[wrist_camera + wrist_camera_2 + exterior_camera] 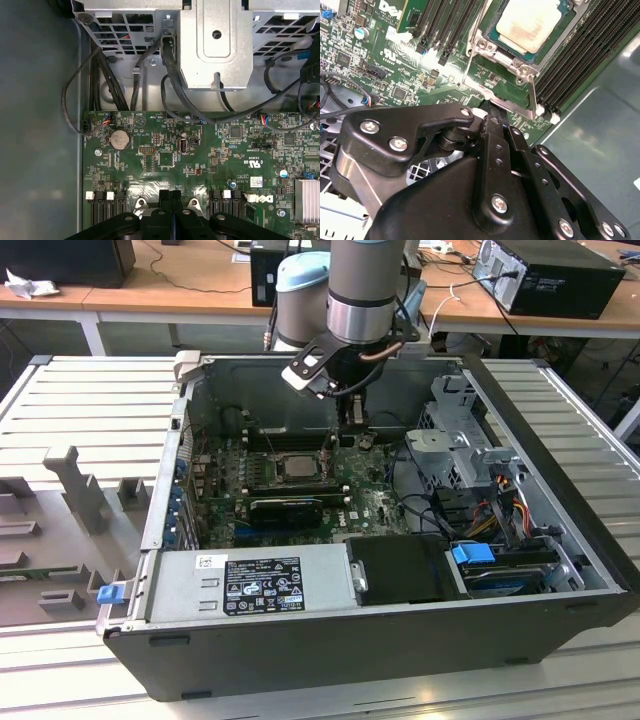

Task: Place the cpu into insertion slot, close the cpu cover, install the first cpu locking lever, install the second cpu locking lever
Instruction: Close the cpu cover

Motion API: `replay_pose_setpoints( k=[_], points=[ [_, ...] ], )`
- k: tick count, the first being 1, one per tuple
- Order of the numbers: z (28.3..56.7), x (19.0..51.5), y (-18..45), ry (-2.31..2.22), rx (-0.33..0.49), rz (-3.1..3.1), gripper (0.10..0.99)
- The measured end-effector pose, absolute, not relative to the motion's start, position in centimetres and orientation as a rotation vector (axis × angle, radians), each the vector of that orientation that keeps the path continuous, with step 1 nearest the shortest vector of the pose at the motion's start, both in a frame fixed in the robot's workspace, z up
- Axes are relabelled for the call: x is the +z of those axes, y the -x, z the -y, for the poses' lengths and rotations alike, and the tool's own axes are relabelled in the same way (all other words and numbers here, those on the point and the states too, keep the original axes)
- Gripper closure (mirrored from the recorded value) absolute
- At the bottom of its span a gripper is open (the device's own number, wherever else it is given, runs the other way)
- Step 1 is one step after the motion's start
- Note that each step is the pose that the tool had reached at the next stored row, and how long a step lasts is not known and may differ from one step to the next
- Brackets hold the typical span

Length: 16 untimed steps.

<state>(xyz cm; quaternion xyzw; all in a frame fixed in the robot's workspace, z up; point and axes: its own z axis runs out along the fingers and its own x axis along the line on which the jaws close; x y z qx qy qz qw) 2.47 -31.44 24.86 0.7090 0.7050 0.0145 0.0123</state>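
At the exterior view's left, a grey moulded fixture (78, 490) lay on the slatted desk (90, 390), just beside the open computer case (300, 650). A blue clip (110, 592) sat at the case's near corner, with the labelled power supply (260, 585) next to it. Near the middle of the motherboard (370, 505), the cpu (297, 466) lay seated in the insertion slot (481, 45), pale top upward. In the second wrist view the cpu cover (517, 62) framed the chip's edges and a thin lever rod (471, 55) ran alongside; whether it was latched I could not tell. Just to the cpu's right, the tool (348, 425) hung low over the board, its fingers (492, 119) clenched together at the slot's edge, with nothing seen between them. Further right stood the metal drive cage (455, 445), then a blue tab (472, 553).
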Motion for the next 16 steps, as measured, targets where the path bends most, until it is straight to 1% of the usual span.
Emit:
replay_pose_setpoints(
  k=[16],
  points=[
    [31.45, 24.86, -1.59, -2.21, 0.045, -2.197, 0.98]
  ],
)
